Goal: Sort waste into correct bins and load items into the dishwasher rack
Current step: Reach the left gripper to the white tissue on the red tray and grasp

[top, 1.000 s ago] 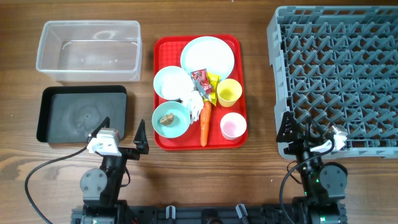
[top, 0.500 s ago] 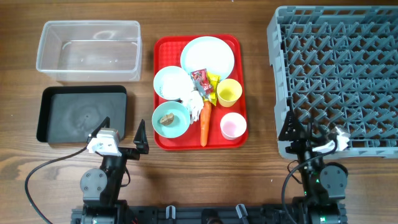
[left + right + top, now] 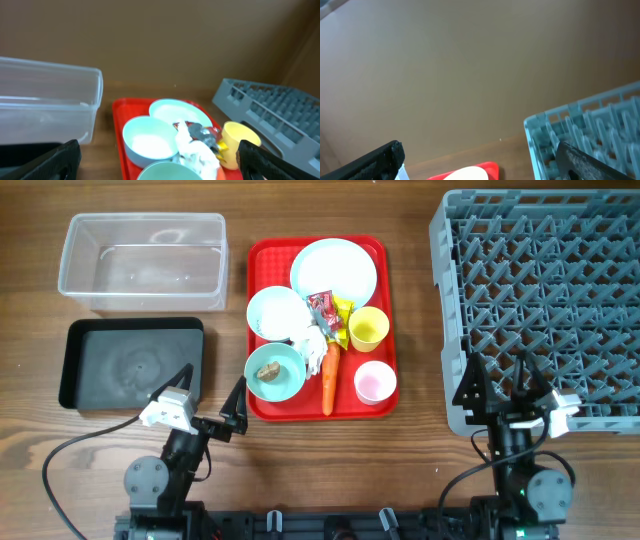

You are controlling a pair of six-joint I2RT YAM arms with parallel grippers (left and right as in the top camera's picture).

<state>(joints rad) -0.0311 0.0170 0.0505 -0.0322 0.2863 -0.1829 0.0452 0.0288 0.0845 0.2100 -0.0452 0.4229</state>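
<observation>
Carrot (image 3: 328,380), ahead and right of the left gripper (image 3: 212,388), looks hard and slippery; grab its fat middle. That gripper and the right gripper (image 3: 500,375) are wide open, empty.

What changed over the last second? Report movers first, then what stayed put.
The left gripper swung slightly right, toward the red tray; the right gripper shifted right along the near edge of the dishwasher rack. Both are open and empty; nothing was grasped or released. Tray contents, clear tub and black tray stayed put.
</observation>
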